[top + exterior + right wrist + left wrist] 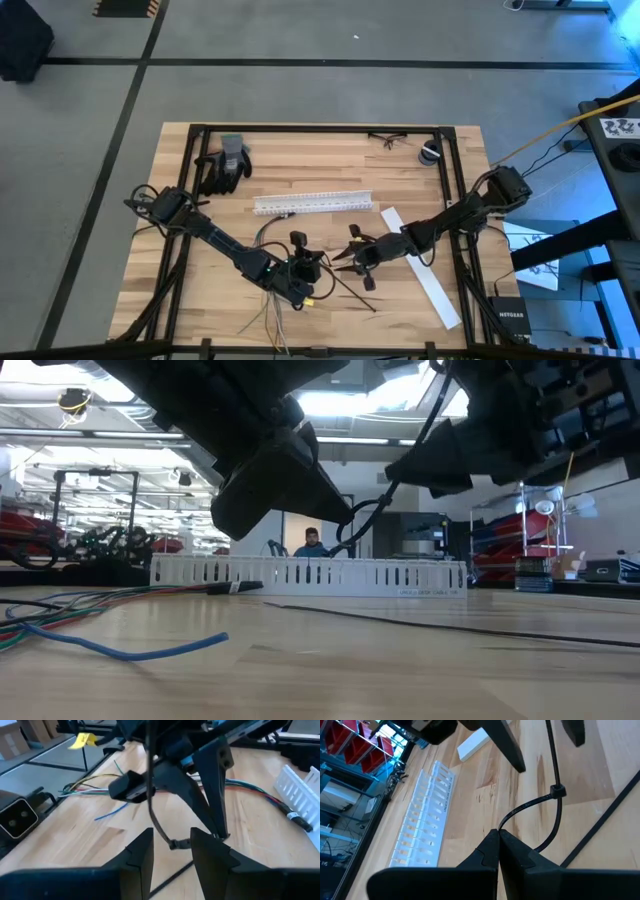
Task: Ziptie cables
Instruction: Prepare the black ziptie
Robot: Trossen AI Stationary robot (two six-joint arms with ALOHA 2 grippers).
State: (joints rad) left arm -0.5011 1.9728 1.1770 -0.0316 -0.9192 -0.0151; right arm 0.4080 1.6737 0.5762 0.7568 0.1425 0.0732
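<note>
A black ziptie (553,765) is bent into a loop above the table between both grippers, its small head (558,791) partway along. My left gripper (499,831) (312,265) is shut on it. My right gripper (171,837) (345,258) is open, one finger on either side of the ziptie's head (175,843); whether they touch it I cannot tell. The cables (90,785) (268,305), coloured and grey wires, lie loose on the wood beside and behind the left gripper. Another ziptie (600,822) (350,292) lies flat on the table. My left gripper pinches one end of the ziptie's strap (503,826) between its two shut fingers. From there the strap curves up to the head and runs on toward the right gripper. The ziptie is lifted clear of the table, and the loop hangs beside the fingers.
The white slotted channel (313,202) lies across the table's middle, beyond the grippers. A flat white strip (420,265) lies under the right arm. A black glove (225,165), glasses (388,140) and a small roll (430,152) sit near the far edge. A person (312,542) shows beyond the table.
</note>
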